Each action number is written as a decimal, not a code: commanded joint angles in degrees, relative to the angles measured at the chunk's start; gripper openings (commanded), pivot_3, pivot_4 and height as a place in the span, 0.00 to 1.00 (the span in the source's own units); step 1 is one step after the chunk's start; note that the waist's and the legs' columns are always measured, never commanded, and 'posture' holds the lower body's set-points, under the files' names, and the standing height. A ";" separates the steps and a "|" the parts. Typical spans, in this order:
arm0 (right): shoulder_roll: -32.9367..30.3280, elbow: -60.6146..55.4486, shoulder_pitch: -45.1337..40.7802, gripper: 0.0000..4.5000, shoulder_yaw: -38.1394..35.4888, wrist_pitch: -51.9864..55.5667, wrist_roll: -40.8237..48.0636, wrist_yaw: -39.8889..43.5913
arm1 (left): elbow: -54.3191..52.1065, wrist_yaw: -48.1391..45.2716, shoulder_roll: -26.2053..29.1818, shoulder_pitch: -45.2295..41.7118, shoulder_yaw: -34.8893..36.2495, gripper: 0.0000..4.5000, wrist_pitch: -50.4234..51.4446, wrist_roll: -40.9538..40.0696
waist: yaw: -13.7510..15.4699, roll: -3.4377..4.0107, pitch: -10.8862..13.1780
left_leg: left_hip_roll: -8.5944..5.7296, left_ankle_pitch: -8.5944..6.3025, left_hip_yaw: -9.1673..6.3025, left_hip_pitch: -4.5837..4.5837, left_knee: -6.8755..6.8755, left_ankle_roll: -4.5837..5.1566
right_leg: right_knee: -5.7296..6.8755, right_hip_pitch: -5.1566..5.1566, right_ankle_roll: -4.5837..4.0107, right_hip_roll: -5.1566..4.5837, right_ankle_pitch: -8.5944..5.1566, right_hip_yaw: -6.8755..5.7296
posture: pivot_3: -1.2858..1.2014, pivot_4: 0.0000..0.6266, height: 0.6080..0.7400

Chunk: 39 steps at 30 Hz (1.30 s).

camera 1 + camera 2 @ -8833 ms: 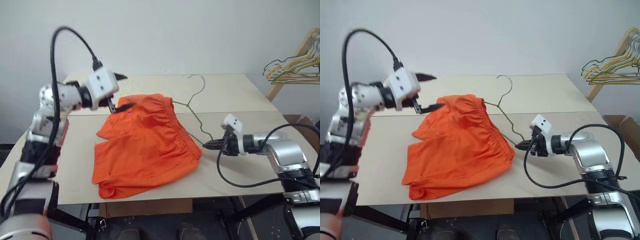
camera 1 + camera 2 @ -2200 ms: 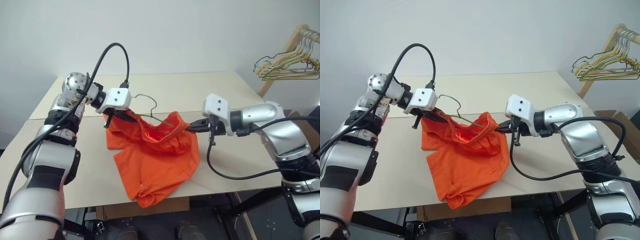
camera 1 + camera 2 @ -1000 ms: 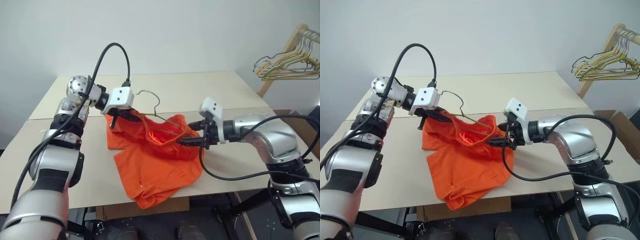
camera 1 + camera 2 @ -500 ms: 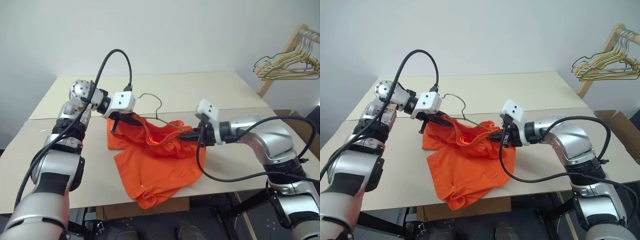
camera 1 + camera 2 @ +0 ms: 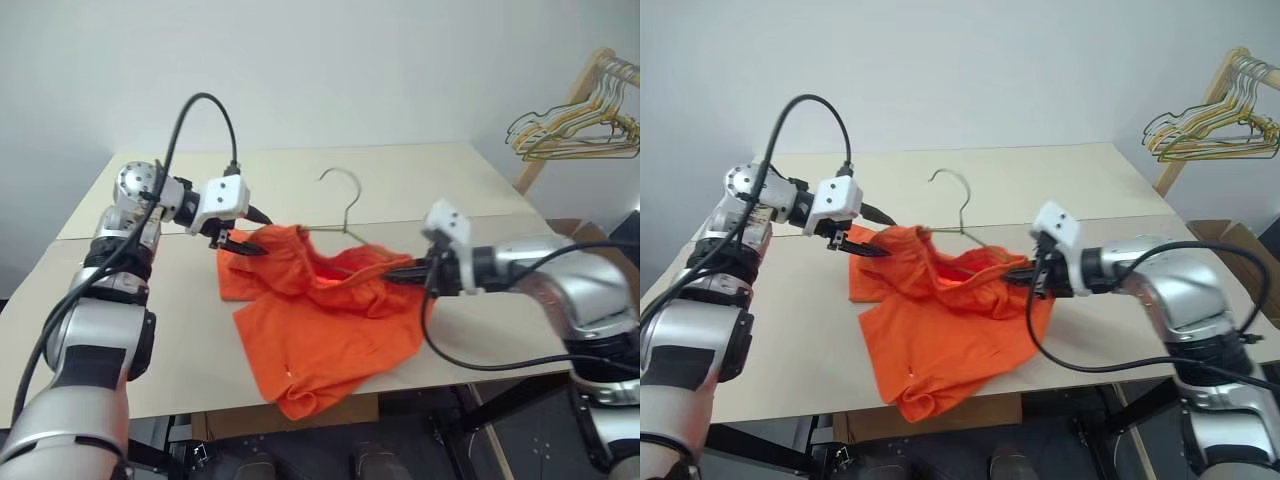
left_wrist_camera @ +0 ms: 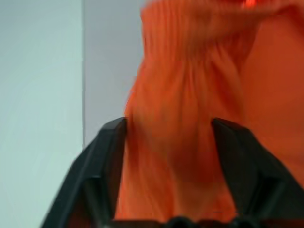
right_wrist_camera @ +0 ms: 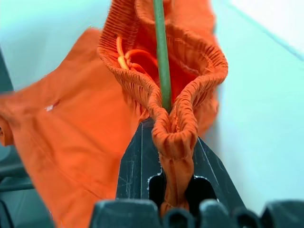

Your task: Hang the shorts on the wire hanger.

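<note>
At the left side, the left gripper [image 5: 243, 233] has its jaws spread apart at the left end of the waistband, with orange fabric lying between the 2 fingers [image 6: 107, 156] and not pinched. The shorts [image 5: 320, 320] lie bunched on the pale counter [image 5: 430, 185], one part hanging over the front edge. The wire hanger [image 5: 345, 195] goes into the waistband, its hook standing up. At the right, the right gripper [image 7: 173, 133] has jaws closed on the waistband fold, beside the wire.
</note>
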 commanded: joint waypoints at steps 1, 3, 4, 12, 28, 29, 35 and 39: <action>-1.68 -3.95 0.22 0.02 -5.10 1.79 3.50 -0.57 | 0.24 -0.50 -0.48 -3.25 2.64 0.93 0.16 -2.70 | -0.03 0.00 0.00 | 0.00 0.00 0.00 0.00 0.00 0.00 | 0.00 0.01 0.00 0.00 0.00 0.00 | 0.46 0.00 1.00; -2.33 -4.83 0.51 0.02 -6.20 2.71 4.14 -1.49 | 0.79 0.40 -0.90 -3.86 3.28 1.00 -0.16 -2.74 | -0.05 0.00 0.00 | 0.00 0.00 0.01 0.00 0.00 0.00 | 0.00 0.01 0.00 0.00 0.00 -0.01 | 0.46 0.00 1.00; -2.80 -5.18 0.76 0.02 -6.86 3.15 4.48 -1.89 | 1.31 1.10 -1.12 -4.32 3.73 1.00 -0.31 -2.91 | -0.11 0.00 0.00 | 0.00 0.00 0.01 0.00 0.00 0.00 | 0.00 0.01 0.00 0.00 0.00 0.00 | 0.46 0.00 1.00; -7.98 -6.25 3.64 0.02 -15.97 10.46 8.02 -6.58 | 1.13 4.67 -2.07 -5.95 9.39 1.00 1.70 -7.49 | -1.61 0.00 0.00 | 0.01 -0.02 -0.03 -0.07 0.00 0.03 | -0.04 0.00 0.02 0.00 -0.01 -0.02 | 0.44 0.00 1.00; -3.51 -3.94 6.96 0.02 -37.23 36.47 -2.52 -35.88 | -47.56 15.45 -7.81 20.41 15.82 1.00 29.85 -27.43 | -6.60 0.18 -0.11 | 0.03 -0.06 -0.32 -0.05 -0.08 0.10 | 0.06 0.01 0.06 -0.09 -0.04 0.22 | 0.40 0.00 1.00; -3.80 -2.78 6.30 0.02 -37.40 36.92 -4.61 -38.11 | -49.74 16.83 -7.86 21.81 15.77 1.00 31.11 -27.82 | -6.92 0.21 -0.13 | 0.02 -0.07 -0.42 -0.04 -0.08 0.11 | 0.04 0.00 0.08 -0.10 -0.05 0.23 | 0.40 0.00 1.00; -1.54 9.28 -4.16 0.02 -44.43 35.36 -13.78 -48.65 | -57.98 25.39 -8.87 26.14 16.20 1.00 36.02 -29.48 | -8.78 0.55 -0.34 | -0.07 -0.07 -0.47 0.16 -0.18 0.11 | -0.23 0.21 0.11 -0.13 -0.07 0.27 | 0.40 0.00 1.00; 0.39 16.95 -10.18 0.02 -47.81 30.01 -16.94 -52.93 | -61.28 26.87 -7.94 28.45 15.06 1.00 36.51 -29.09 | -9.84 0.85 -0.53 | -0.08 -0.07 -0.43 0.30 -0.48 0.11 | -0.48 0.36 0.11 -0.10 -0.07 0.27 | 0.41 0.00 1.00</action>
